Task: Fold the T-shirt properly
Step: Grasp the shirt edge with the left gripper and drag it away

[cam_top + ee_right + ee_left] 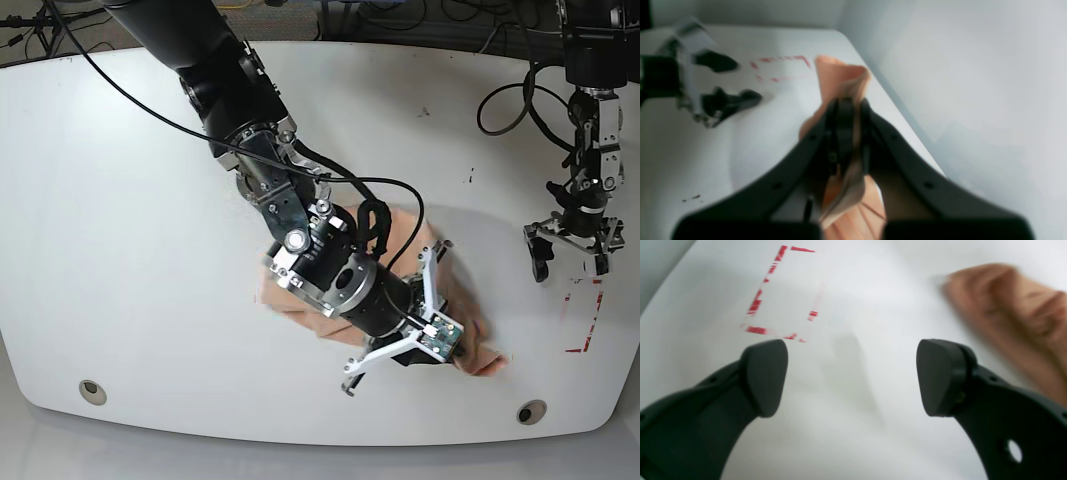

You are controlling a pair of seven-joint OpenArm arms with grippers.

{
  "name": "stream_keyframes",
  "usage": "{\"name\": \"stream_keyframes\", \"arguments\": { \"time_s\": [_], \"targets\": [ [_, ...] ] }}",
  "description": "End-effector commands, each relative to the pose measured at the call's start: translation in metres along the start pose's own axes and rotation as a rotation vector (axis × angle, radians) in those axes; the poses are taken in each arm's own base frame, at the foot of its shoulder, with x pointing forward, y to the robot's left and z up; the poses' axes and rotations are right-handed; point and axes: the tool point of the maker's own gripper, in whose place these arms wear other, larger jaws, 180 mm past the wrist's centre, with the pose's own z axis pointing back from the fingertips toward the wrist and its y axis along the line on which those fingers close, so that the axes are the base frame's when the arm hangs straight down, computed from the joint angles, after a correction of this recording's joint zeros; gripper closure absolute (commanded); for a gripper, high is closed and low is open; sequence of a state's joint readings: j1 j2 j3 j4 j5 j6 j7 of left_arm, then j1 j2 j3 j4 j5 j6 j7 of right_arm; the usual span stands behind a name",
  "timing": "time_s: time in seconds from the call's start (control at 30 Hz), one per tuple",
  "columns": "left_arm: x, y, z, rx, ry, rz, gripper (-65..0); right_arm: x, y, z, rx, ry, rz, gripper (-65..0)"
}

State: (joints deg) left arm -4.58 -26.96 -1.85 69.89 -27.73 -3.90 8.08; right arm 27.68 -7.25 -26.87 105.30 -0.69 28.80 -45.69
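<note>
White table (130, 200) carries the crumpled T-shirt (455, 305) near its front edge, under the right arm. Right claw (848, 116) is pinched tight on a fold of it. Left claw (853, 376) hangs wide apart and empty near red tape marks (756, 305), well away from the cloth.

A: Where does the base view sit?

B: High above the white table (120, 200), looking almost straight down and taking in both arms.

A: And the wrist views?

B: Each rides just behind its own jaws, close and blurred. The left wrist view looks forward and down between the left gripper (852, 376) at bare tabletop, with the red tape marks (780, 293) ahead on its left and the T-shirt (1013, 316) at far right. The right wrist view looks along the right gripper (848, 126) toward the table's edge.

A: Any overlap?

B: All three catch the tape marks and the T-shirt; the right wrist view also sees the left gripper.
</note>
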Motion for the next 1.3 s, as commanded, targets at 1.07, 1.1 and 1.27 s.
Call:
{"name": "stream_keyframes", "arguments": {
  "time_s": [1.07, 1.1, 1.27],
  "targets": [
    [-0.030, -0.117, -0.074, -0.125, 0.114, 0.187, -56.4, -0.094, -0.093, 0.101, -0.319, 0.143, -0.092, -2.1],
    [-0.030, -0.119, -0.075, -0.126, 0.117, 0.191, -56.4, -0.095, -0.094, 0.102, -0.322, 0.143, -0.093, -2.1],
    [-0.034, -0.143, -0.086, -0.168, 0.155, 0.229, -56.1, -0.099, -0.103, 0.108, -0.352, 0.149, -0.106, -2.1]
  ]
}}
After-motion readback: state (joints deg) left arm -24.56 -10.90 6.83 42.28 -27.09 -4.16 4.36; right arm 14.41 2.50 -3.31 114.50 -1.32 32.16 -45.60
